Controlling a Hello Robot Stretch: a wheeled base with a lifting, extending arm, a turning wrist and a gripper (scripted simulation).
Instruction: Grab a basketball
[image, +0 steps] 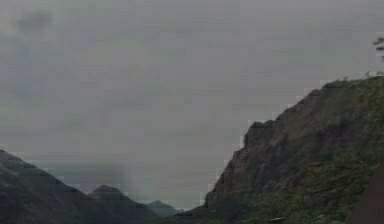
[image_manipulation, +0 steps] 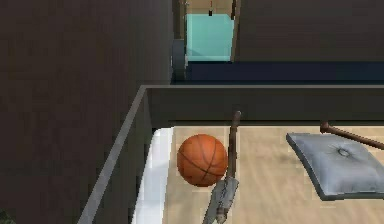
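On tan bed (image_manipulation: 272, 192), gripper's (image_manipulation: 235, 128) nine o'clock | round orange basketball (image_manipulation: 202, 160): likely light, firm, rolls | grasp across widest middle | hold: cannot tell

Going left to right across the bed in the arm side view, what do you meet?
Dark bed frame → white sheet edge → basketball → gripper → grey pillow.
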